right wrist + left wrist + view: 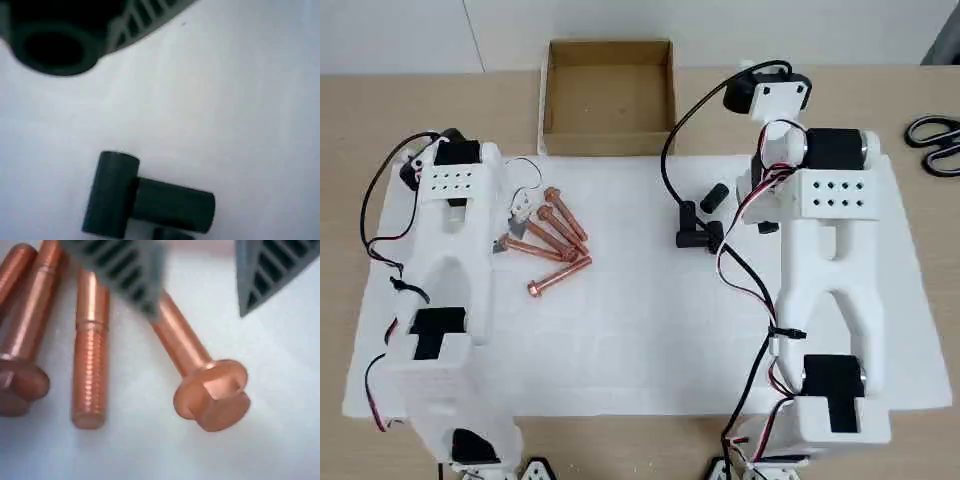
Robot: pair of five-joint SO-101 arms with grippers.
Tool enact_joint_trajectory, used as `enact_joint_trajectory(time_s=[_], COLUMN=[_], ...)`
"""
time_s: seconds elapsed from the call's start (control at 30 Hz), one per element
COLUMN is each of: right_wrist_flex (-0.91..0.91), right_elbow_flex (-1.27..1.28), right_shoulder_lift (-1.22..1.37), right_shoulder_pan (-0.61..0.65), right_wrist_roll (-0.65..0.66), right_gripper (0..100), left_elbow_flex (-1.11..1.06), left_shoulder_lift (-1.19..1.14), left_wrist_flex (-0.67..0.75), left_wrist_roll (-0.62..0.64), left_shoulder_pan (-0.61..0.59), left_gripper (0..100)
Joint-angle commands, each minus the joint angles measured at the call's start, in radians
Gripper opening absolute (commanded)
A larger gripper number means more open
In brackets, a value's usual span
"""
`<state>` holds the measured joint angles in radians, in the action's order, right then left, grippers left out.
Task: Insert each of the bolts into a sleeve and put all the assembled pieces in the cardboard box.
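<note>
Left gripper [196, 312] — just above bolt [212, 395]

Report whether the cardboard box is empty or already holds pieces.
Empty. The high view shows bare floor inside the cardboard box; the bolts lie loose on the white mat, outside it.

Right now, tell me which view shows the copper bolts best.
The high view: the whole cluster of bolts lies in full on the white mat. The left wrist view gives a closer look at a few, cropped and partly covered by the left tool. The right wrist view faces black sleeves instead.
</note>
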<state>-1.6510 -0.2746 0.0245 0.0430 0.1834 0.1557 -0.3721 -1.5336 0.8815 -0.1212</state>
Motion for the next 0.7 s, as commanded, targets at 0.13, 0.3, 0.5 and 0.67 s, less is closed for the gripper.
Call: enact_joint_trajectory(time_s=[0.13,0.3,0.5,0.67], right_wrist_flex=[0.013,0.013,0.013,0.013], right_elbow_flex=[-0.006,-0.006,-0.006,-0.006], right_shoulder_lift=[-0.007,-0.007,-0.007,-0.007], right_shoulder_pan=[0.004,0.004,0.004,0.004], right_wrist_roll=[-0.002,-0.002,-0.002,-0.002], right_gripper=[0.5,0.5,0.5,0.5], left_elbow_flex=[0.038,0.022,0.025,0.039], left_shoulder_lift=[0.026,0.0,-0.106,-0.137], left_wrist_flex=[-0.02,-0.015,-0.014,-0.012], left_wrist_roll=[0.003,0.005,0.005,0.005], left_shoulder_pan=[-0.002,-0.003,-0.008,-0.009], left_gripper=[21,21,21,21])
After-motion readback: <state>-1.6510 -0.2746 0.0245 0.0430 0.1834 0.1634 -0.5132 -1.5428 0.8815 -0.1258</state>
